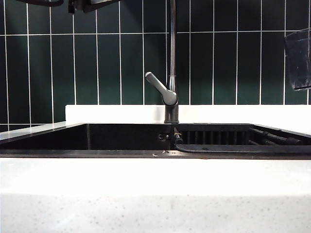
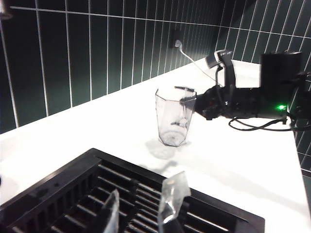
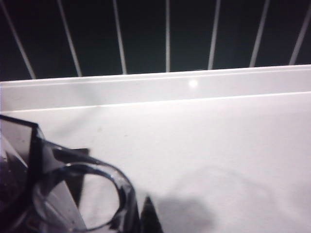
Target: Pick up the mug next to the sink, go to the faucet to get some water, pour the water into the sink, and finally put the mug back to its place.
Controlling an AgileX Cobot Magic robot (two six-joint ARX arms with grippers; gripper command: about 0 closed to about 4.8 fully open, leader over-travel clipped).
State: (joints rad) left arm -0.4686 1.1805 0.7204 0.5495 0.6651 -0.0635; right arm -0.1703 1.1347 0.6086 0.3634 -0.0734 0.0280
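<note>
The clear faceted mug (image 2: 174,116) hangs a little above the white countertop (image 2: 97,126), to the right of the sink (image 1: 87,138). It also shows at the exterior view's right edge as the mug (image 1: 298,59). My right gripper (image 2: 193,101) is shut on its side by the handle, and the wrist view shows the mug's handle loop (image 3: 77,194) right beside the right gripper (image 3: 138,216). My left gripper (image 2: 141,206) is mostly shut and empty over the sink's black slatted rack (image 2: 73,194). The dark faucet (image 1: 171,58) rises behind the sink's middle.
The faucet's lever (image 1: 158,85) sticks out to the left. A slatted black rack (image 1: 218,138) fills the sink's right part. A white cable (image 2: 194,62) runs from a wall socket across the counter. Dark green tiles (image 1: 48,63) back the counter. Part of the left arm (image 1: 82,5) shows at the top.
</note>
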